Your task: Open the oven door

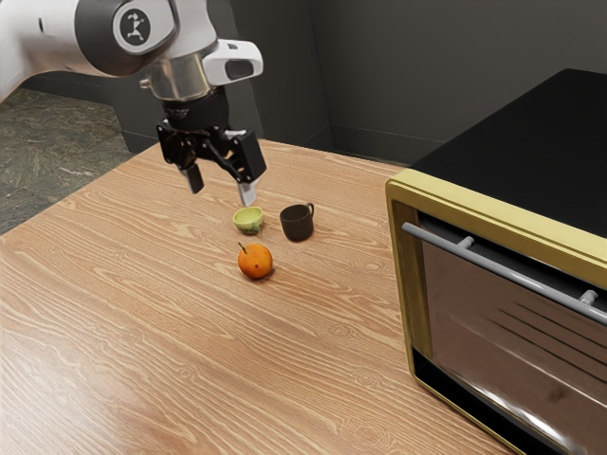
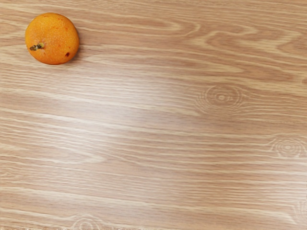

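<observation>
Door (image 1: 503, 332) shut, handle (image 1: 512, 274) untouched: none of the opening is done, so the reach, grip and pull all remain. The fingers (image 1: 194, 179) hang spread and empty, well apart from the oven (image 1: 531, 142) at the exterior view's right. On the bench (image 1: 142, 332): one oven, one orange (image 1: 255, 262), one mug (image 1: 297, 223), one green bowl (image 1: 248, 220).
</observation>
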Robot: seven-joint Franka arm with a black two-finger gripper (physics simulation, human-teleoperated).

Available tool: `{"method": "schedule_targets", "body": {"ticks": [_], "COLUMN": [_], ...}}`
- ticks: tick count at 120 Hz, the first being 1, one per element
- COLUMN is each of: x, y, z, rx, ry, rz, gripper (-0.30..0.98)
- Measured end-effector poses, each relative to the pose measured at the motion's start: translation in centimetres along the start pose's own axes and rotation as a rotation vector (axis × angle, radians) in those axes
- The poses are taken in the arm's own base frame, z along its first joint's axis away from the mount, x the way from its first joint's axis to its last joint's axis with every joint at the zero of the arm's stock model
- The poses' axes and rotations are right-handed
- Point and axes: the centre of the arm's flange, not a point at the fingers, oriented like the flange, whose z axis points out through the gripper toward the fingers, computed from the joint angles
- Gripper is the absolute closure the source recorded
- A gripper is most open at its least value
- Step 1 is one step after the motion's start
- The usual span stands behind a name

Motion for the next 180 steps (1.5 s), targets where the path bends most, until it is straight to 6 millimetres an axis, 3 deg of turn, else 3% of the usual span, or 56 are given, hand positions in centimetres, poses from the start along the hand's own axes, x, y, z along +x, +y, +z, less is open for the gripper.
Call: {"method": "schedule_targets", "body": {"ticks": [19,21,24,27,29,34,36,38,42,45,49,54,60,67,72,81,101,113,128,138,169,180], "x": [-0.1,-0.6,-2.7,-6.7,-9.3,-13.0,-13.8,-14.6,-17.2,-20.6,-25.3,-28.8,-29.4,-27.4,-25.9,-24.1,-21.6,-19.7,-19.1,-18.4,-16.0,-15.5], "y": [-0.1,-0.2,-0.4,-0.1,0.6,3.0,5.1,8.4,18.0,25.4,32.8,38.1,40.5,40.3,39.1,38.3,38.8,37.8,37.4,35.7,32.8,31.9], "z": [-0.3,-1.8,-6.2,-12.3,-15.2,-18.7,-19.1,-19.0,-18.1,-17.3,-16.0,-14.0,-10.6,-6.9,-5.7,-5.5,-5.3,-5.1,-4.2,-3.4,-3.3,-2.2], "rx": [-0.006,-0.007,-0.009,-0.021,-0.028,-0.007,0.0,0.002,-0.008,-0.022,-0.035,-0.041,-0.007,0.041,0.053,0.054,0.079,0.114,0.159,0.193,0.244,0.253], "ry": [0.003,0.032,0.12,0.241,0.3,0.375,0.383,0.384,0.382,0.386,0.392,0.393,0.378,0.374,0.402,0.481,0.617,0.658,0.669,0.654,0.67,0.647], "rz": [-0.005,-0.005,0.006,0.067,0.127,0.272,0.347,0.45,0.725,0.947,1.197,1.41,1.542,1.61,1.637,1.718,1.914,1.986,2.085,2.111,2.188,2.212], "gripper": [0.0,0.0,0.0,0.0,0.0,0.0,0.0,0.0,0.0,0.0,0.0,0.01,0.01,0.01,0.0,0.0,0.0,0.0,0.0,0.0,0.0,0.0]}}
